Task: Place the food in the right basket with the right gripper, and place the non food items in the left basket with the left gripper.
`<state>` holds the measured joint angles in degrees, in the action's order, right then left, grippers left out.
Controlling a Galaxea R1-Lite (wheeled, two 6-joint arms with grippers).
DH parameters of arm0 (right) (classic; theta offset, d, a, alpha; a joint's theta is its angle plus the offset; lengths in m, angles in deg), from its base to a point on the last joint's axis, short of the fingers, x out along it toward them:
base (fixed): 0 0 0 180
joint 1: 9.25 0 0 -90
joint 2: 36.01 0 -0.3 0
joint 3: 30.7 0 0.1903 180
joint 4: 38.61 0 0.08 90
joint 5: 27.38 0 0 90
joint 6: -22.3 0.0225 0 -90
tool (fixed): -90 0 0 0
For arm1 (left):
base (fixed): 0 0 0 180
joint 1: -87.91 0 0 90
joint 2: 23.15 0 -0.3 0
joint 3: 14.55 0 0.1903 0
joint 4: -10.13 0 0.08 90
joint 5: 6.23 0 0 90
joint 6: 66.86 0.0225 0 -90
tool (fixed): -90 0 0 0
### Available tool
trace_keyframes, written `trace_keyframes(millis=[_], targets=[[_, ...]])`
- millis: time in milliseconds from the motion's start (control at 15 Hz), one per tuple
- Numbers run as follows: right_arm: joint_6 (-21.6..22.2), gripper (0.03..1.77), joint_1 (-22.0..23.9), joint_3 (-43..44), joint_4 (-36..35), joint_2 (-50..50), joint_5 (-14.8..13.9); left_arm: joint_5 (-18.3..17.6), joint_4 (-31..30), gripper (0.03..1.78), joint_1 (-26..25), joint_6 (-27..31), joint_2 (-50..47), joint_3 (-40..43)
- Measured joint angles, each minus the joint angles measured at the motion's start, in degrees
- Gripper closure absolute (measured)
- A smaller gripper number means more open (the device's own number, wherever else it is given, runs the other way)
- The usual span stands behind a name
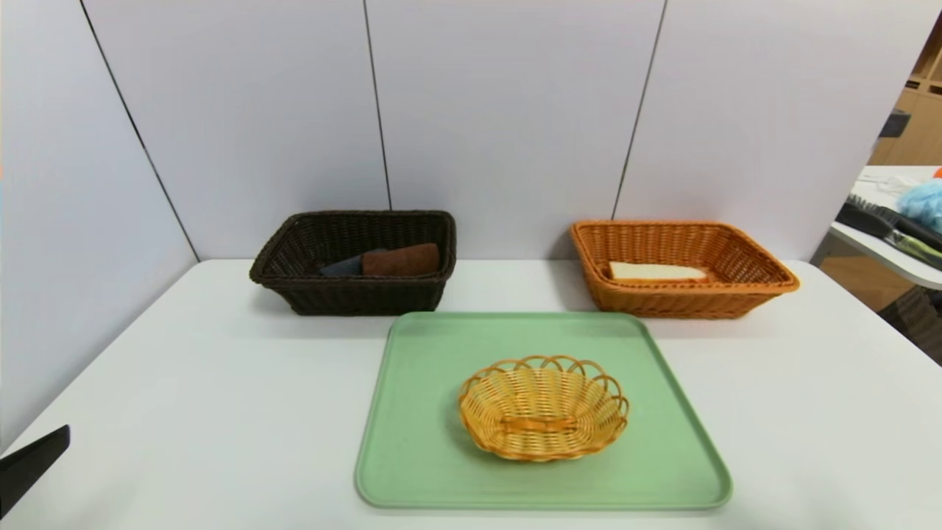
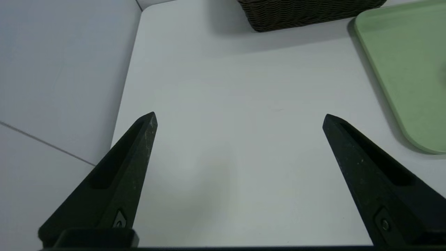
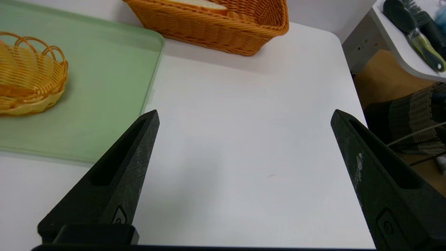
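The dark brown left basket (image 1: 294, 243) stands at the back left and holds a brown cloth (image 1: 401, 260) and a dark grey item (image 1: 342, 266). The orange right basket (image 1: 765, 263) at the back right holds a slice of bread (image 1: 655, 271). A small yellow wicker basket (image 1: 543, 417) sits empty on the green tray (image 1: 419, 442). My left gripper (image 2: 239, 118) is open over bare table at the near left, with one finger (image 1: 29, 465) showing in the head view. My right gripper (image 3: 244, 115) is open over bare table right of the tray, out of the head view.
A white table (image 1: 184, 383) carries everything, with grey wall panels behind and to the left. Beyond the table's right edge stands a side table (image 1: 894, 250) with brushes and a blue item. A dark wicker object (image 3: 407, 122) lies on the floor there.
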<state>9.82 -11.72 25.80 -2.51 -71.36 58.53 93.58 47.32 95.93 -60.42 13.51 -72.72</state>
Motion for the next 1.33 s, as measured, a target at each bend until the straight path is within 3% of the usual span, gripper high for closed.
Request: trace_keyframes(millis=[200,400,667,1133,1333], targets=[[-0.55,0.10,1.71,0.55,7.39,5.91,-0.15,-0.15,-0.07,0.12,-4.33,2.43,-7.95,5.71],[-1.93,0.10,5.83,0.63,9.26,10.54,0.13,-0.12,-0.10,0.12,-5.85,3.40,-13.81,9.92],[-3.69,0.10,8.06,0.44,12.61,16.23,0.51,-0.59,-1.16,0.12,-7.91,4.34,-20.18,14.47],[-1.87,0.10,7.22,-0.61,12.90,19.02,1.87,-2.21,-3.19,0.12,-8.40,4.72,-28.31,21.83],[-1.90,0.10,4.64,-0.28,12.98,18.58,2.52,-6.10,-3.19,0.12,-8.35,4.75,-30.85,23.92]])
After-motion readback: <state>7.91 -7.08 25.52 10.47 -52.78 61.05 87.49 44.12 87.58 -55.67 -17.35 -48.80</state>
